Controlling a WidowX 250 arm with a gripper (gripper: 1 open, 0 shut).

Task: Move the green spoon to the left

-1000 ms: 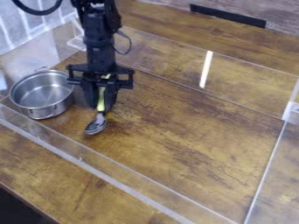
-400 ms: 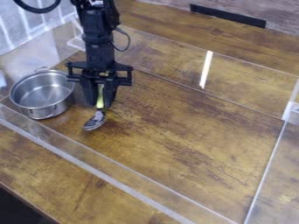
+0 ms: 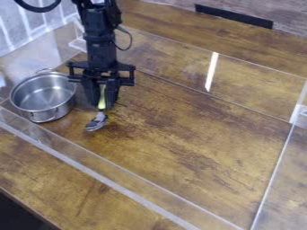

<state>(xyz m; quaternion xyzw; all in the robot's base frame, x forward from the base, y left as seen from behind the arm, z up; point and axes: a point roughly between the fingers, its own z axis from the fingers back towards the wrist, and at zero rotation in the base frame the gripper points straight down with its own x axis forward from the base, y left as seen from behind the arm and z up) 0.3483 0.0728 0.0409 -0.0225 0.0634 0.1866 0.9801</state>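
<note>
Although the change is slight, comparing with the view a second ago shows the gripper (image 3: pixel 102 92) and the green spoon (image 3: pixel 100 113) have drifted a little, mainly toward 12 o'clock, across the wooden table (image 3: pixel 204 135). The shift is small.

Gripper: pointing straight down, black fingers straddling the upper end of the yellow-green handle. Jaws look closed in on that handle, narrow gap only. I read it as a clamp on the spoon, though the contact itself is partly hidden by the fingers.

Spoon: handle upright-to-tilted under the gripper, shiny metal bowl end low at about 6 o'clock from the fingers, touching or just above the wood; I cannot tell which. It sits just beside the steel bowl (image 3: pixel 42 94), which lies at 9 o'clock from it, apart, not touching.

Other: clear acrylic wall (image 3: pixel 48 139) runs along the near edge. Pale glare streak at 3 o'clock, well apart; ignore.

Meaning for task: the leftward carry looks under way but barely begun. Room toward 9 o'clock is tight, since the steel bowl stands in that direction. Risk, as I judge it: the dragging spoon tip catches on the wood grain or the fingers knock the bowl's rim. Release not yet done.
</note>
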